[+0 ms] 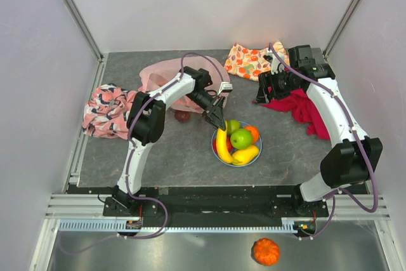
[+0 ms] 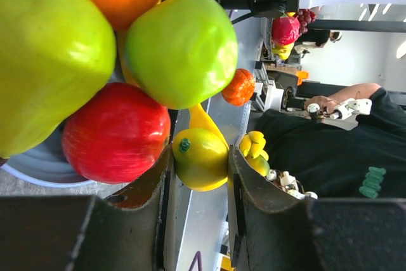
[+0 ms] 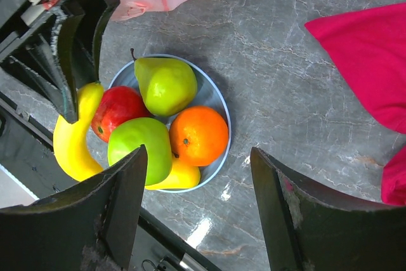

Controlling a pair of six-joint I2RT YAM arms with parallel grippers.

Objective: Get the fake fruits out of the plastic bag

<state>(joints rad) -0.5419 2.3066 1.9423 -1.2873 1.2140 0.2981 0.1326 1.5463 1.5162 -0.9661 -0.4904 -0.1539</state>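
While your left jaws clamped banana (image 3: 68, 147) at blue plate (image 3: 212, 93) rim, your right jaws hung wide apart, empty, near red cloth (image 1: 304, 109).

no text, label or number can be read (green shirt print (image 2: 371, 181) too blurred).

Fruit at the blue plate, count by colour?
Yellow: 2 (banana, half-hidden yellow fruit)
Green: 2 (pear, green apple)
Red: 1 (red apple)
Orange: 1 (orange)
Total: 6
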